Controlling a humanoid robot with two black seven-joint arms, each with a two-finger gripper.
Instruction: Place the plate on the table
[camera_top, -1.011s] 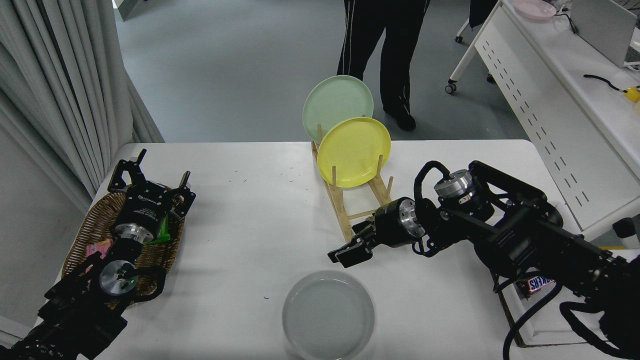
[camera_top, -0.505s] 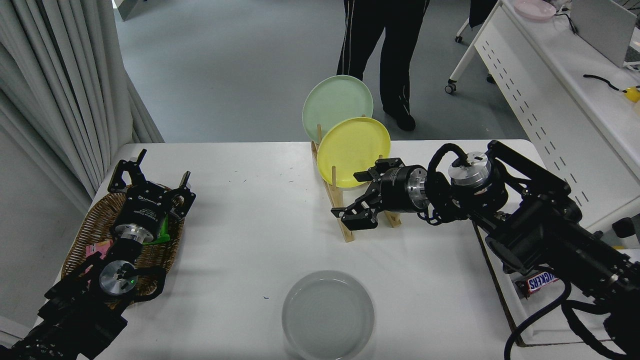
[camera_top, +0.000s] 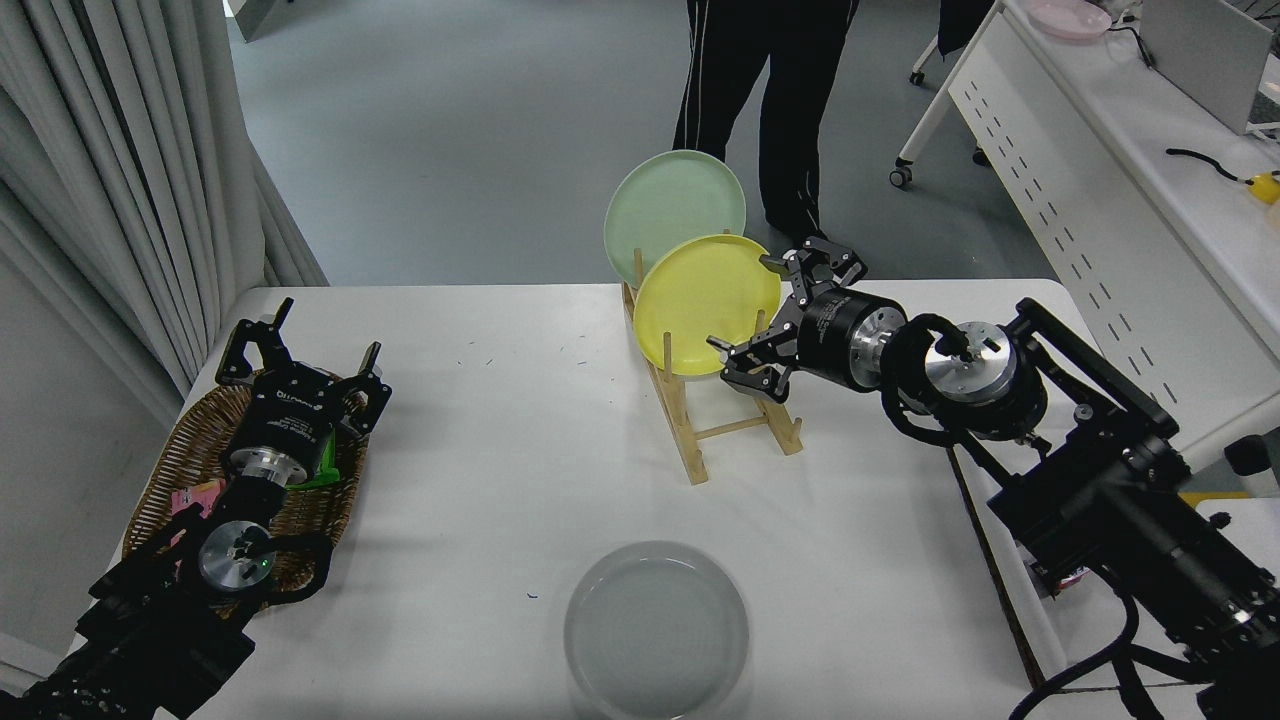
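Note:
The light-grey plate lies flat on the white table near its front edge. My right gripper is open and empty, far from that plate, right beside the right rim of the yellow plate that stands in the wooden rack. One finger is near the yellow plate's upper right rim, the other near its lower right. My left gripper is open, parked at the lower left over a wicker basket.
A pale green plate stands behind the yellow one in the rack. A person stands beyond the table's far edge. A white perforated-panel desk on wheels is at the upper right. A white tray lies under my right arm.
My right gripper has risen from between the grey plate and the rack, moved back and right to the yellow plate's rim, and opened wide. The grey plate and left arm have not moved.

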